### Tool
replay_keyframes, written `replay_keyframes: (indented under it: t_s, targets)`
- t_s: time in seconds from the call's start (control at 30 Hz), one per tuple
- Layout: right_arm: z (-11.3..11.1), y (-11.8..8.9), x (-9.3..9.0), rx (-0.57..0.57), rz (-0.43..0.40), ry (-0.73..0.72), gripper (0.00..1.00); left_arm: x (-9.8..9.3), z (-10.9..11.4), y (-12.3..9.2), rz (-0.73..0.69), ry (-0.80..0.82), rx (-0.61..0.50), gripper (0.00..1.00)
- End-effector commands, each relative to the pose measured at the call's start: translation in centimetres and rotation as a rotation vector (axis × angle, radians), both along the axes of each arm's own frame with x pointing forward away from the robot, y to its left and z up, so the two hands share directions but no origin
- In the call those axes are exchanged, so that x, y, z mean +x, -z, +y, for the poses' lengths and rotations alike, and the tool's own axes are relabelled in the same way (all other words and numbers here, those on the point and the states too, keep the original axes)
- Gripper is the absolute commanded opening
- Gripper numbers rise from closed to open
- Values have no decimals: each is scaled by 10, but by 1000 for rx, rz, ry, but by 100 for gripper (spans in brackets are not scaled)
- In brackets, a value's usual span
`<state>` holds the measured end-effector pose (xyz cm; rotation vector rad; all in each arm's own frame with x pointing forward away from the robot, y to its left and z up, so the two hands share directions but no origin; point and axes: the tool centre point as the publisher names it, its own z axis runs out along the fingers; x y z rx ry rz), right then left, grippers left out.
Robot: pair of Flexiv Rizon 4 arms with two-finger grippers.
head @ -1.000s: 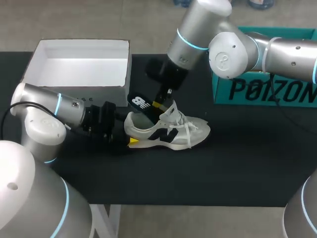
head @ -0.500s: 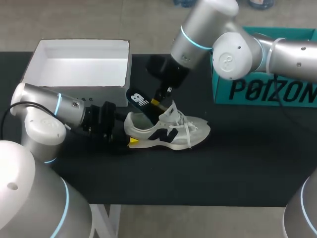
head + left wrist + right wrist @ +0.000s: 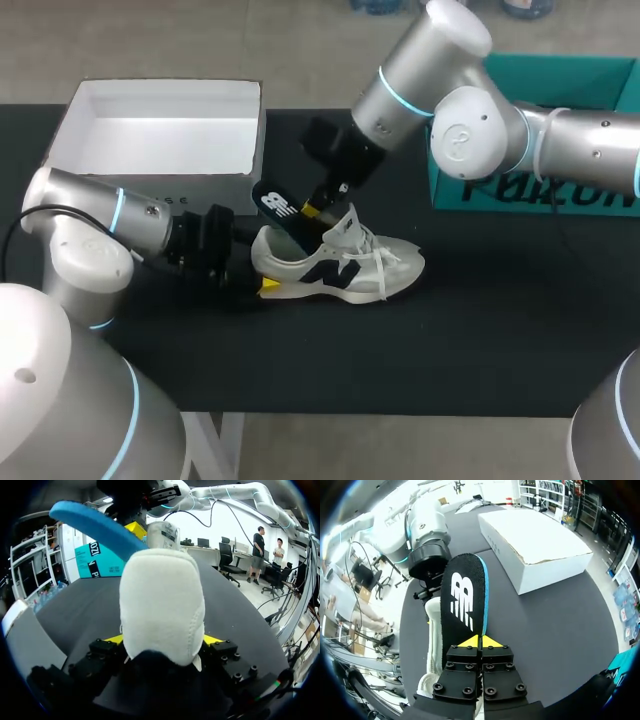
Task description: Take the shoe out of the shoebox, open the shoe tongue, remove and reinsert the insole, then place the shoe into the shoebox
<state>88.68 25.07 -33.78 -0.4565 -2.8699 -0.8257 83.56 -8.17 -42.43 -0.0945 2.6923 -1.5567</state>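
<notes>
Silver-grey all over, the left arm [image 3: 95,205] and right arm [image 3: 470,110]: fat rounded joints, each ringed by a glowing cyan band. A black cable [image 3: 25,220] loops off the left one. Left claw [image 3: 162,640] and right claw [image 3: 479,641]: blocky black housings, black socket screws [image 3: 463,690], bright yellow tips.

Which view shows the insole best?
Right wrist view: the insole stands in the middle, its black top face clear, pinched in the right claw. Head view shows it small above the shoe; left wrist view, only its blue underside.
</notes>
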Motion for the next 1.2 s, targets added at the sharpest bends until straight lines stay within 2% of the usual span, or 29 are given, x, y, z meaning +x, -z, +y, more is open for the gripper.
replay_keyframes:
  t_s: [0.03,0.3,0.47,0.7,0.8,0.87,0.97,1.2]
  targets:
    - [0,3,1,23,1,0,16,-1,0,0,-1,-1,-1,0]
    - [2,6,6,61,26,-5,23,-1,0,0,-1,-1,-1,0]
    - [5,11,8,114,75,-33,24,-1,0,0,-1,-1,-1,0]
    - [12,14,-1,124,103,-69,26,-1,0,0,-1,-1,-1,0]
    - [12,17,-2,121,116,-74,20,-1,0,0,-1,-1,-1,0]
    - [12,17,-4,118,120,-73,0,-1,0,0,-1,-1,-1,0]
    - [12,11,-5,123,112,-63,0,-1,0,0,-1,-1,-1,0]
    - [15,-18,-2,193,79,-54,0,-1,0,0,-1,-1,-1,0]
